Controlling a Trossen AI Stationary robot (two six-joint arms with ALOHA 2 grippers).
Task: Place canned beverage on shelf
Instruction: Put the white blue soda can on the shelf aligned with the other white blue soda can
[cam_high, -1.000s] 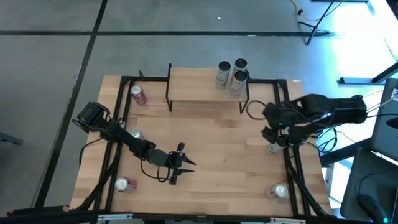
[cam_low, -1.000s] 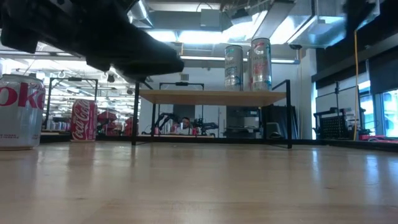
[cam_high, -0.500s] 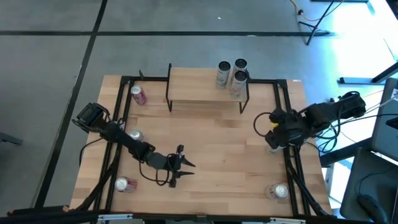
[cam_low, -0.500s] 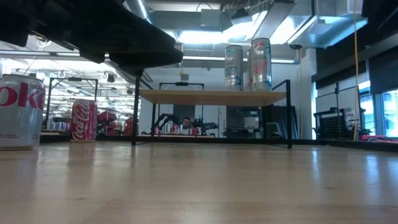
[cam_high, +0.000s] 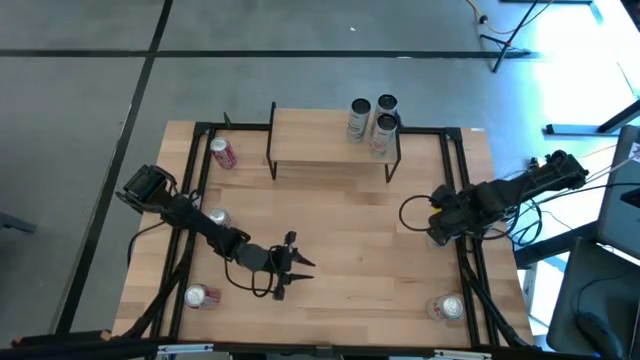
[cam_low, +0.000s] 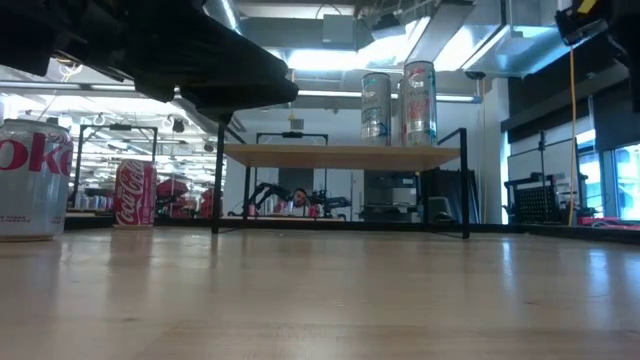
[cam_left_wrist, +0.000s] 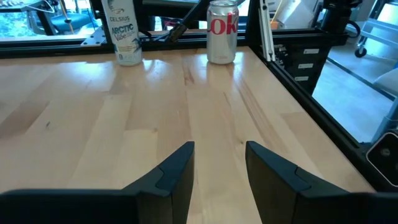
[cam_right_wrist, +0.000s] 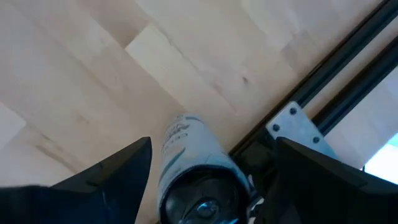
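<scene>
A tall white can (cam_right_wrist: 193, 168) stands upright on the table by the black frame rail (cam_right_wrist: 336, 81) at the right edge. My right gripper (cam_right_wrist: 212, 149) hangs open above it, pointing down, one finger on each side of the can top and touching nothing; in the high view this gripper (cam_high: 437, 228) covers the can. The shelf (cam_high: 320, 140) stands at the far middle with tall cans (cam_high: 372, 120) on its right end. My left gripper (cam_high: 298, 266) waits open over the near middle of the table, with nothing between its fingers (cam_left_wrist: 180, 168).
A red can (cam_high: 222, 152) stands left of the shelf. A can (cam_high: 215, 215) stands beside my left arm, another (cam_high: 200, 295) stands near the front left, and one (cam_high: 447, 307) stands at the front right. The shelf's left part is bare wood.
My right gripper has sunk toward the white can at the table's right edge while its wrist rolled and the arm drew back toward that edge. It stays open. My left arm has kept still.
</scene>
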